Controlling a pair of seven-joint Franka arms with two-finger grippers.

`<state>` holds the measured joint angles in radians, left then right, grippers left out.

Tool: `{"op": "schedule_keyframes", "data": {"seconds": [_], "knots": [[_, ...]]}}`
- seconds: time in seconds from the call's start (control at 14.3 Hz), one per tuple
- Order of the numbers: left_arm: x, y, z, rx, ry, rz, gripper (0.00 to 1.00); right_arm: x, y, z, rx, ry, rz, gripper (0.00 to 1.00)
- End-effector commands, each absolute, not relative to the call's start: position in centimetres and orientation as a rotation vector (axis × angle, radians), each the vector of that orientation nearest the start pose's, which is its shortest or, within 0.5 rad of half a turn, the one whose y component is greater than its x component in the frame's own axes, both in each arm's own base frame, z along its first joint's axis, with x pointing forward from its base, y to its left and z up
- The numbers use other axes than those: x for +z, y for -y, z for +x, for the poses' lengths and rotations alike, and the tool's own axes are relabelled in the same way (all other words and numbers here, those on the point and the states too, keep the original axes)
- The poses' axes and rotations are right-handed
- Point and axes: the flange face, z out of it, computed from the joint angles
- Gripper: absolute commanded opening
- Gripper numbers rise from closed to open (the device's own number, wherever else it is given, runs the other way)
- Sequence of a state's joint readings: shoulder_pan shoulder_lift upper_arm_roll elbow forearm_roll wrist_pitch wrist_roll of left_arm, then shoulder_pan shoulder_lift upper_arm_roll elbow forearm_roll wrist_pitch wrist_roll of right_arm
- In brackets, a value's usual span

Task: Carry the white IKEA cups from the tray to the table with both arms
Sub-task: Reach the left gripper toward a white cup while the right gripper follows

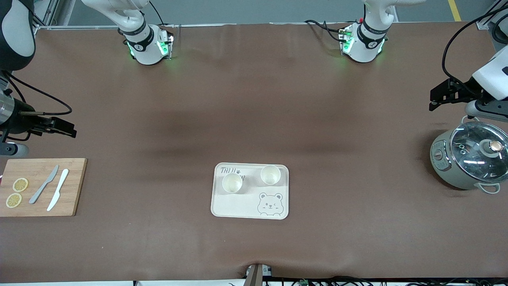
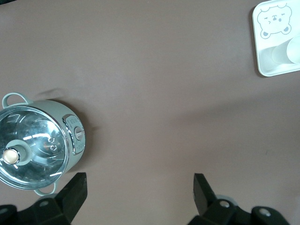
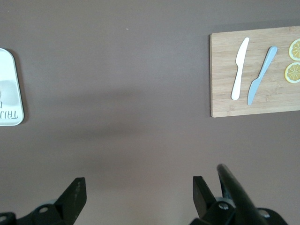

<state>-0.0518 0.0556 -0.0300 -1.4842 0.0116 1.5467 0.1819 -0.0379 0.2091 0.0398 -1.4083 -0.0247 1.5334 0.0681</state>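
Note:
Two white IKEA cups stand upright on the cream bear-print tray (image 1: 238, 207) in the middle of the table: one (image 1: 232, 183) toward the right arm's end, the other (image 1: 270, 174) beside it. Both are empty. My left gripper (image 1: 433, 100) is open and empty, over the table by the pot at the left arm's end. My right gripper (image 1: 72, 132) is open and empty, over the table by the cutting board at the right arm's end. The left wrist view shows its open gripper (image 2: 139, 192), the tray (image 2: 259, 47) and a cup (image 2: 280, 55). The right wrist view shows its open gripper (image 3: 139, 194) and the tray's edge (image 3: 9, 89).
A grey pot with a glass lid (image 1: 470, 159) stands at the left arm's end and also shows in the left wrist view (image 2: 37, 143). A wooden cutting board (image 1: 71, 198) with two knives and lemon slices lies at the right arm's end, also in the right wrist view (image 3: 225, 93).

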Motion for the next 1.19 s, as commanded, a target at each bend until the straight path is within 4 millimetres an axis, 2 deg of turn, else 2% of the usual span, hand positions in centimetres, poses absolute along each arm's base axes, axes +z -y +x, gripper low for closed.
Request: {"op": "schedule_keyframes", "data": {"seconds": [0.0,0.14,0.28,0.42,0.49,0.63,0.77,0.91,1.12], "knots": [[63.3,4.9,56.7,-0.015,-0.387,-3.118,1.00,57.6,0.2,61.1,0.127,-0.105,-3.172,1.00],[63.3,5.2,56.9,-0.017,-0.392,-3.117,1.00,57.6,0.2,61.1,0.127,-0.105,-3.172,1.00],[62.5,5.5,57.4,0.000,-0.397,-3.121,1.00,57.6,0.2,61.1,0.127,-0.105,-3.172,1.00],[62.0,7.1,58.5,-0.087,-0.354,-3.163,1.00,57.6,0.1,61.1,0.127,-0.103,-3.171,1.00],[60.5,8.4,59.3,-0.061,-0.290,-3.173,1.00,57.6,-0.1,61.1,0.126,-0.098,-3.171,1.00],[58.5,12.7,62.1,-0.067,-0.280,-3.191,1.00,57.5,-0.3,61.3,0.117,-0.095,-3.165,1.00],[55.2,16.9,64.9,-0.044,-0.252,-3.203,1.00,57.2,-1.2,61.5,0.112,-0.073,-3.166,1.00],[52.0,20.8,66.5,-0.075,-0.155,-3.218,1.00,57.2,-2.3,61.8,0.079,-0.054,-3.147,1.00],[46.1,26.9,67.5,-0.079,-0.087,-3.234,1.00,56.8,-4.2,62.5,0.037,-0.104,-3.097,1.00]]}}
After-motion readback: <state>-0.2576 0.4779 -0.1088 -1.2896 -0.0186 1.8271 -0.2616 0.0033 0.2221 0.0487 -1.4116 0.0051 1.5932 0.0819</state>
